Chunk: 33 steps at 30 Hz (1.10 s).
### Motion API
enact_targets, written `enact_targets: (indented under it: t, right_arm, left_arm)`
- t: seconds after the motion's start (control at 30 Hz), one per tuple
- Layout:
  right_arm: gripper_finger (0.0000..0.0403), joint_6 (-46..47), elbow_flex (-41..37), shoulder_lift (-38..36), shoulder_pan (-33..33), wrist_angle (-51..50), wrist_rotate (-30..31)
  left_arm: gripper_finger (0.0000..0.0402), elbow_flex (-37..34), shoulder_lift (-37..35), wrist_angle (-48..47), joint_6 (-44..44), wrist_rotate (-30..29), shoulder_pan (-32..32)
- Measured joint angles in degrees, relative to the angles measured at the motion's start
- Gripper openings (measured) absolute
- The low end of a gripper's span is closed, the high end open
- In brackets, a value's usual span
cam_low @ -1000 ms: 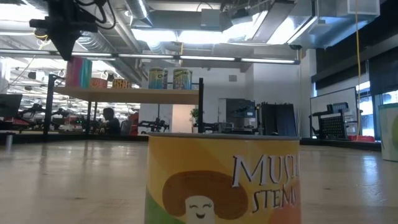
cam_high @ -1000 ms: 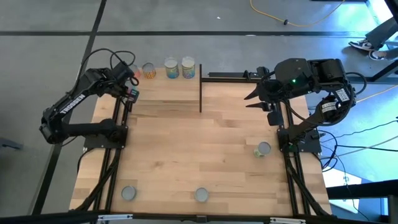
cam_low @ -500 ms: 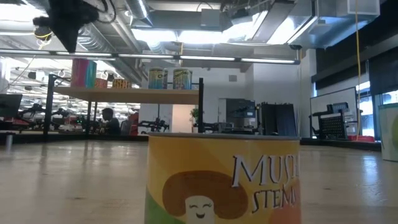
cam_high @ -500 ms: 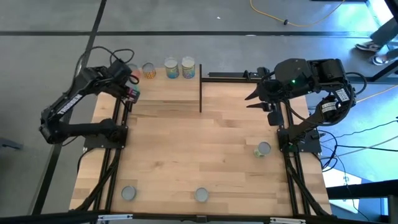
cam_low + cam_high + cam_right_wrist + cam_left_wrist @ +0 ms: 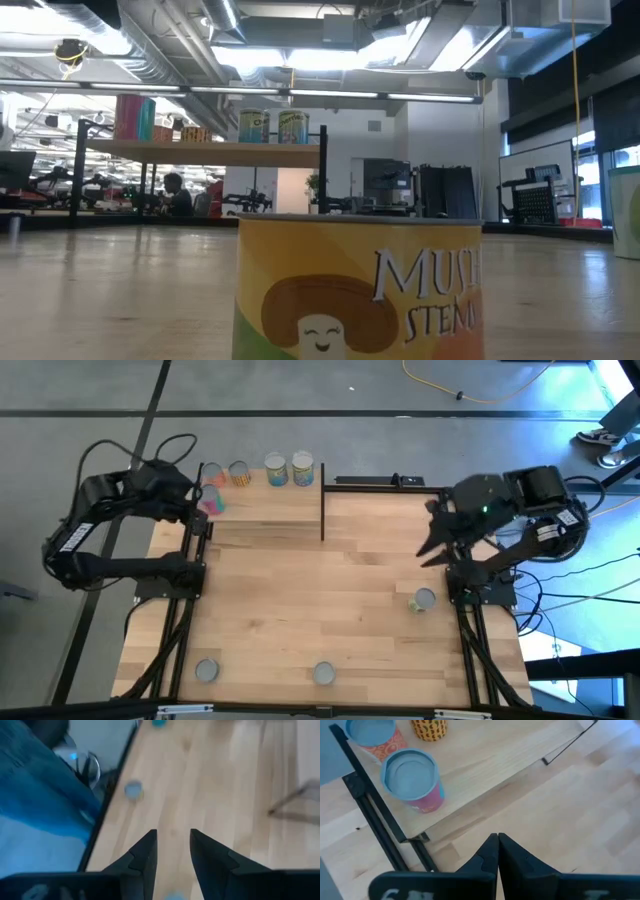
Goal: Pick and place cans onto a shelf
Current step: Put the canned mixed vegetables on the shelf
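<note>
Now your left gripper point(image 5: 497, 845), fingers pressed together and empty, has risen above the pink can point(image 5: 415, 780) standing on the shelf point(image 5: 485, 755), while your right gripper point(image 5: 172, 847), slightly parted, swung tableward.

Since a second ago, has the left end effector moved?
Yes. In the low view the left end effector has risen out of sight, up from the pink can it hovered over.

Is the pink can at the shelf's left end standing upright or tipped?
Upright. The pink can stands on the shelf, its round top level in the left wrist view; the low view shows it vertical. The left pincer is shut, clear of it.
</note>
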Motion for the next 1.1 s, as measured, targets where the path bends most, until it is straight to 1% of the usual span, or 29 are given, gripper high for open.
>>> enact_targets:
  t: [0.13, 0.2, 0.3, 0.43, 0.5, 0.57, 0.7, 0.9, 1.0, 1.1]
  right_arm:
    - [0.0117, 5.06, -12.03, -5.89, 1.07, 1.2, 3.75]
    - [0.0117, 9.38, -18.29, -9.36, 1.51, 3.09, 4.09]
    - [0.0117, 17.77, -27.04, -14.59, 2.13, 4.86, 4.04]
    - [0.0117, 31.49, -37.31, -20.31, 2.63, 4.88, 4.05]
    - [0.0117, 37.68, -42.1, -22.47, 2.63, 4.86, 4.02]
    - [0.0117, 41.53, -46.67, -23.98, 2.63, 4.88, 4.04]
    - [0.0117, 44.61, -55.08, -25.42, 2.6, 4.86, 4.14]
    - [0.0117, 47.48, -66.16, -23.91, 2.54, 8.49, 6.43]
    - [0.0117, 47.21, -70.63, -22.69, 2.54, 11.95, 8.34]
    - [0.0117, 44.71, -73.25, -21.62, 2.52, 16.29, 8.64]
  left_arm:
    - [0.0, 0.0, -1.98, -0.05, -0.94, -0.18, -1.07]
    - [0.0, 0.0, -2.62, -0.04, -1.16, -0.21, -1.44]
    - [0.0, 0.0, -3.06, -0.07, -1.39, -0.21, -1.54]
    - [0.0, 0.0, -3.28, -0.04, -1.33, 0.3, -1.53]
    - [0.0, 0.0, -3.33, -0.03, -1.26, 0.42, -1.52]
    - [0.0, 0.0, -3.39, -0.02, -1.13, 0.41, -1.52]
    - [0.0, 0.0, -3.39, -0.02, -1.2, 0.43, -1.52]
    - [0.0, 0.0, -3.39, 0.0, -1.34, 0.43, -1.52]
    - [0.0, 0.0, -3.39, 0.0, -1.39, 0.43, -1.52]
    - [0.0, 0.0, -3.39, 0.02, -1.59, 0.43, -1.52]
